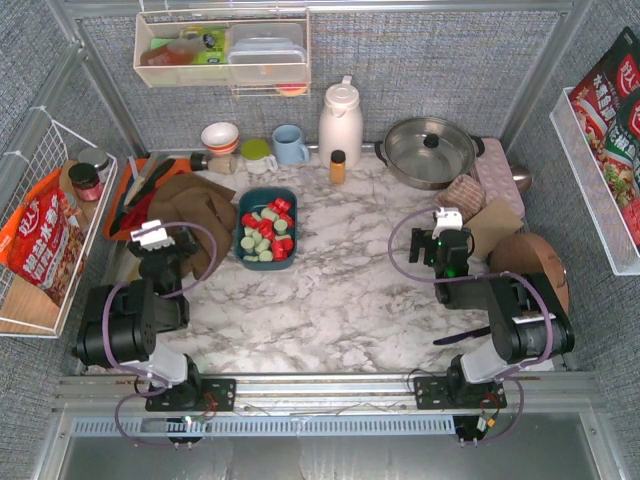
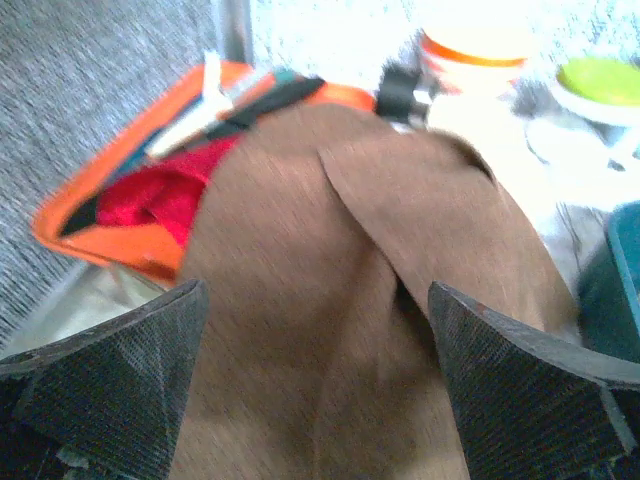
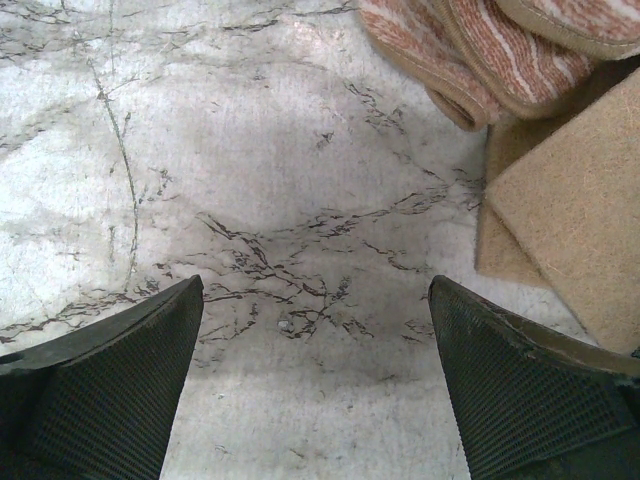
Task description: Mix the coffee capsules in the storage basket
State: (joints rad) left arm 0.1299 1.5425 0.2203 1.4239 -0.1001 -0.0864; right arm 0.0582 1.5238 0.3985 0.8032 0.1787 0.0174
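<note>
Overhead, red and mint tapered plastic coffee capsules fill the dark teal rectangular plastic storage basket, centre-left; probably light and slippery, so pinch their sides. Left wrist: left gripper wide open, empty, over brown cloth. Right wrist: right gripper likewise, above marble tabletop.

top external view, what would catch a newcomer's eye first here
The teal storage basket in the middle, packed with red and mint coffee capsules, stands out against the marble table. Both arms sit either side of it, jaws wide and empty: the left gripper over a brown cloth, the right gripper over bare marble.
</note>
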